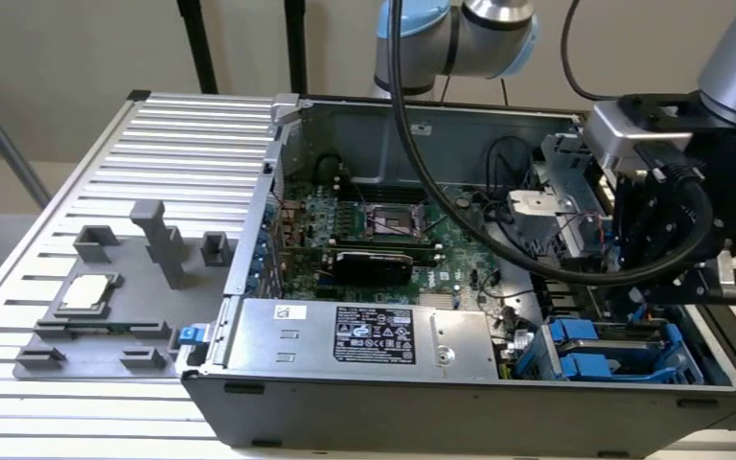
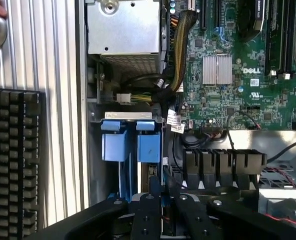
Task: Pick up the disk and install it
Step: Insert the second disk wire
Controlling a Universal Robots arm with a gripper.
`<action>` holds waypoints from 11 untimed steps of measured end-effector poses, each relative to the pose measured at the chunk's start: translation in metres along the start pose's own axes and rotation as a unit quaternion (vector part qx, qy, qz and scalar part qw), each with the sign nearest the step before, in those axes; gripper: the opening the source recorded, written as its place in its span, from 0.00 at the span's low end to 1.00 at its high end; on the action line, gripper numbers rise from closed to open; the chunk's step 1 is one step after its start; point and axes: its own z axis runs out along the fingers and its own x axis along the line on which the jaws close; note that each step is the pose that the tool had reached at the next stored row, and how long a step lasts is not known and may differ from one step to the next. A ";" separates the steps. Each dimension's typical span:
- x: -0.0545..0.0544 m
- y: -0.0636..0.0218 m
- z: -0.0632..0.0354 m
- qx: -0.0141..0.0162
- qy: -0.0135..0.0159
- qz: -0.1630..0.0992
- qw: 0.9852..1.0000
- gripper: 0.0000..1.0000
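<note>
So the arm hangs over the open case, black gripper (image 2: pixel 163 212) right above the blue-framed disk (image 2: pixel 132 145); can't tell its grip.

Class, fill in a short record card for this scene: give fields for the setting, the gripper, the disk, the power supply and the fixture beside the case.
setting: open computer case on a slatted metal table
gripper: gripper hangs over the drive bay at the exterior view's right
disk: blue carrier frames sit in the bay; drive body itself hard to tell
power supply: grey box with black label along the near case wall
fixture: grey holder at the exterior view's left, small silver chip on it
</note>
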 end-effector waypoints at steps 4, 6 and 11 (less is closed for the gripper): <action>0.001 0.0001 0.0049 0.001 0.000 0.000 1.000 0.00; 0.003 0.0001 0.0064 0.001 0.000 0.000 1.000 0.00; 0.006 -0.0007 0.0095 0.001 0.000 0.000 1.000 0.00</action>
